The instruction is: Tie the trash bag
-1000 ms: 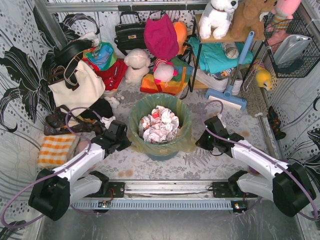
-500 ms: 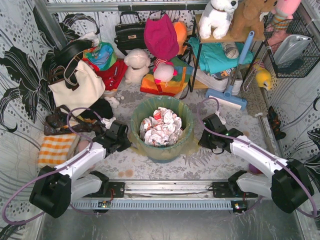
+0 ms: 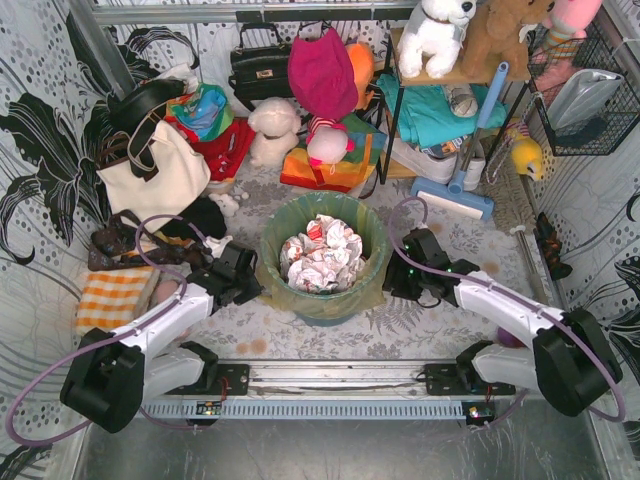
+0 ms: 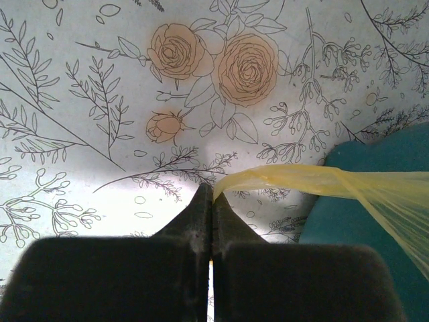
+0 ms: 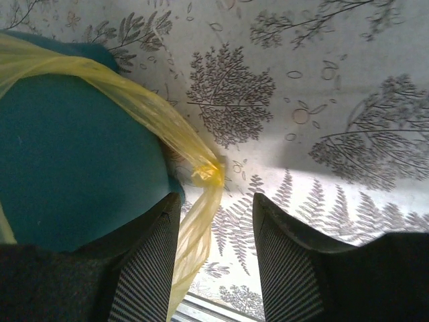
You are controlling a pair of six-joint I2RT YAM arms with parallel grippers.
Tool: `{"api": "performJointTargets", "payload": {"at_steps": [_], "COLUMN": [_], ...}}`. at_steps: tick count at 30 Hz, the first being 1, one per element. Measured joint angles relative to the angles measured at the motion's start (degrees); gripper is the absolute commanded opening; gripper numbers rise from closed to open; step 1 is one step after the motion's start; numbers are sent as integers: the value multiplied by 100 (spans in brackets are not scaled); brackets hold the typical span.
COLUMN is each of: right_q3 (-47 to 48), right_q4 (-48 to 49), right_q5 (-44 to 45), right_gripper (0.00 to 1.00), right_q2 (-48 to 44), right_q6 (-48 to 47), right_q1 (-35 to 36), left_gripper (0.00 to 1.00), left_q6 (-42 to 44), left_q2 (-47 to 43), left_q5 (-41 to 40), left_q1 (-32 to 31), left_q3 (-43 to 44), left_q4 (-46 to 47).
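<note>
trash bag: one, thin yellow-green plastic, lining the one teal bin at the middle of the bench, between the two arms
bag axis: upright, mouth facing up; two rim corners are drawn out sideways, one toward the bench's left edge and one toward its right, so the stretched rim runs left to right
contents: a heap of crumpled white-and-red paper, too bunched to count
left gripper: fingers pressed together, pinching the tip of the left corner, which stretches nearly level to the bin
right gripper: fingers parted about halfway; the right corner's crumpled tip hangs between them, unclamped, lying along one finger
</note>
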Motion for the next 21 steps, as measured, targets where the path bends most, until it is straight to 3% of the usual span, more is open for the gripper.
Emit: {"api": "performJointTargets", "payload": {"at_steps": [14, 21], "right_q3": [-656, -946], "right_q4": [1547, 2343], "right_q5": [-1307, -1738], "right_gripper": [45, 22], "right_q2": [809, 1088], "right_q6": [800, 1281], "right_q1": [-28, -28], "left_gripper": [0, 0], "left_q6": [39, 39], "left_q2": [22, 22], "left_q5": [0, 0], "left_q1": [0, 0], "left_q3": [0, -9], "left_q4": [4, 11]}}
